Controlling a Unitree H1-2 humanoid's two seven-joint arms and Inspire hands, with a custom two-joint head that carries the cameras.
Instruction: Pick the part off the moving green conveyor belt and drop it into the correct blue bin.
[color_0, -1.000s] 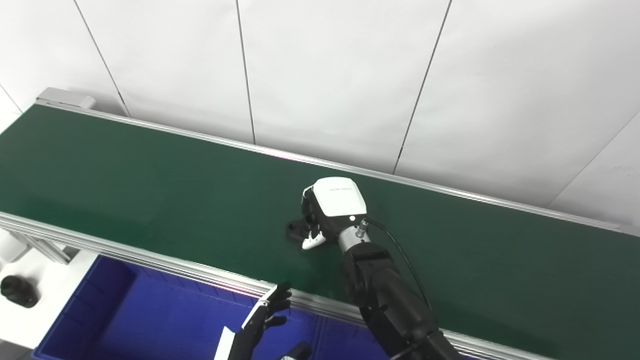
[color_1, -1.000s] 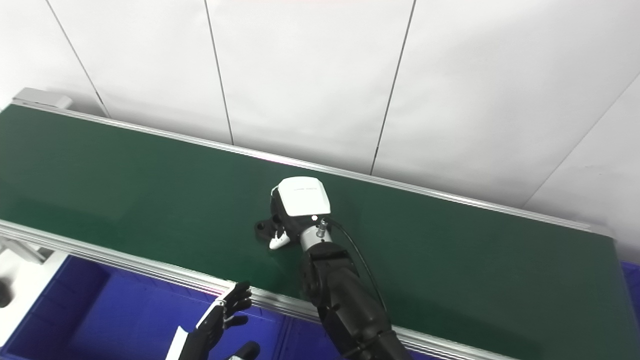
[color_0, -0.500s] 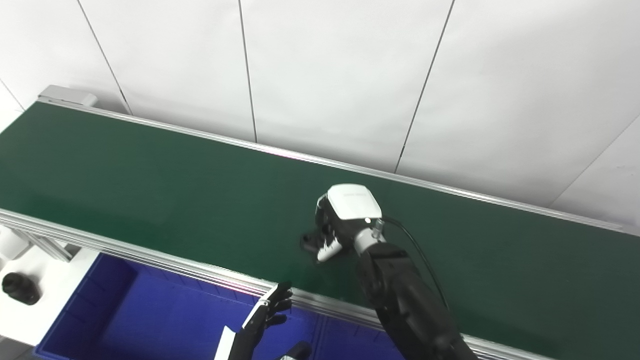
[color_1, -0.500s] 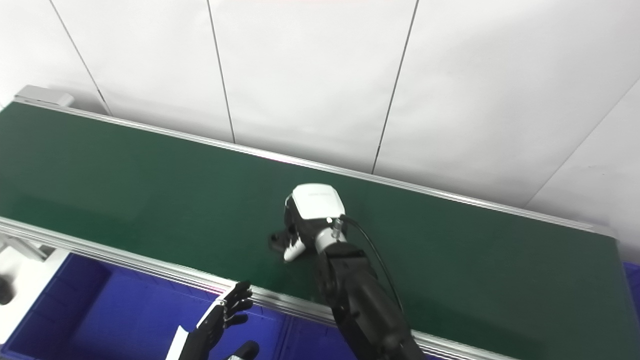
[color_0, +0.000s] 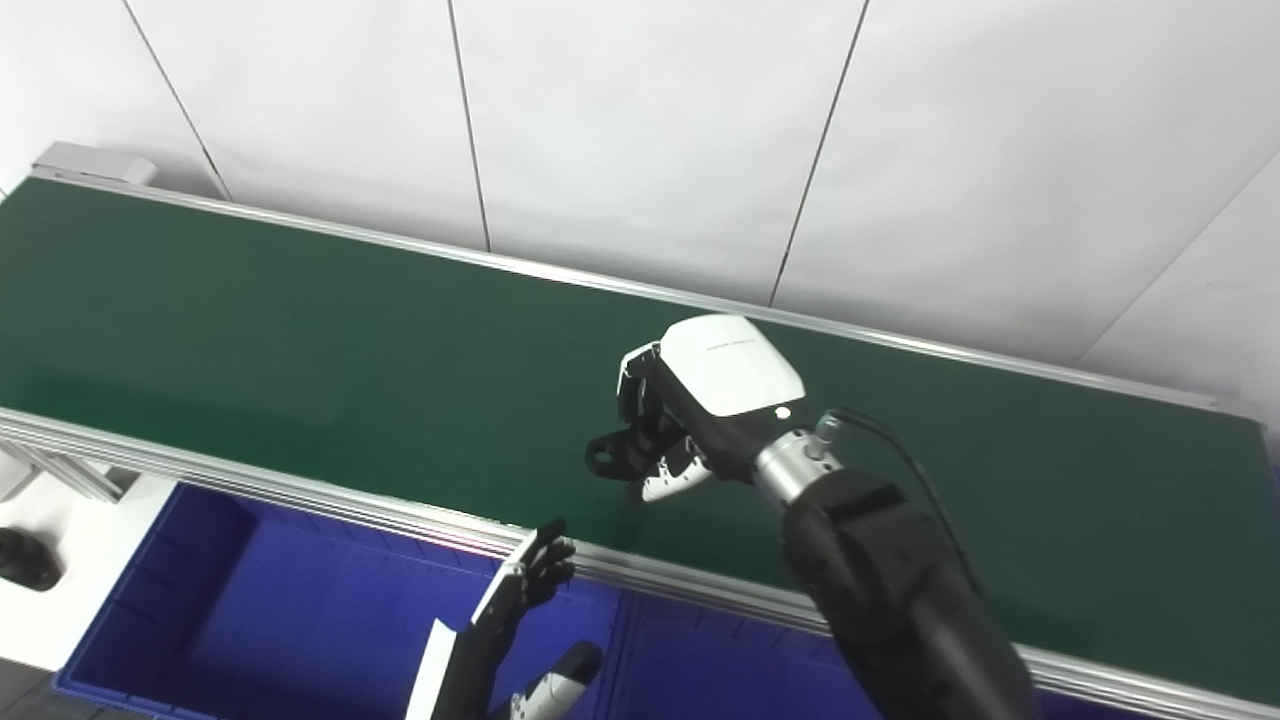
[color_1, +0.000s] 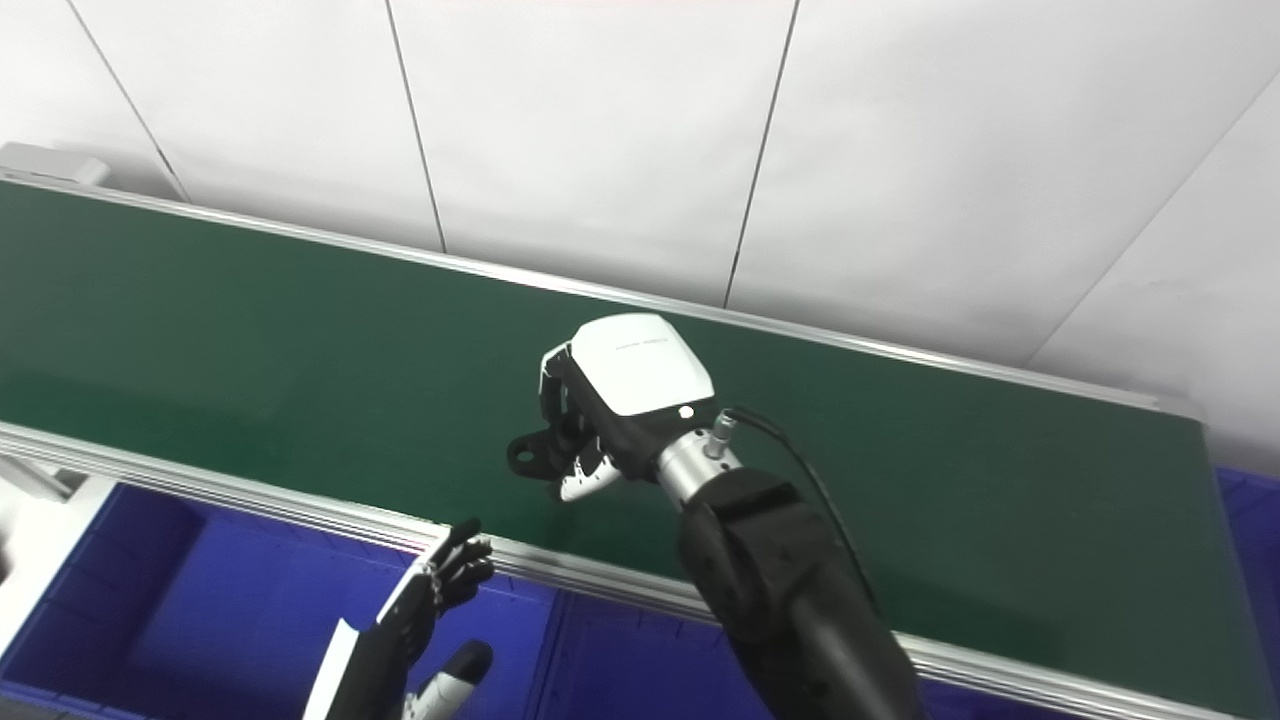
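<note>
A small black part with a round hole sticks out to the left of my right hand. The hand, with a white back plate, is shut on the part and holds it just above the green conveyor belt. It also shows in the right eye view with the part. My left hand is open with fingers spread, raised over the blue bin below the belt's near rail.
An aluminium rail runs along the belt's near edge. A divider separates the left bin from a second blue bin. A black object lies on the white surface at far left. A white panelled wall stands behind the belt.
My right hand has closed on the black part and lifted it off the belt toward me. The camera view has shifted a little. The left hand has stayed in place.
</note>
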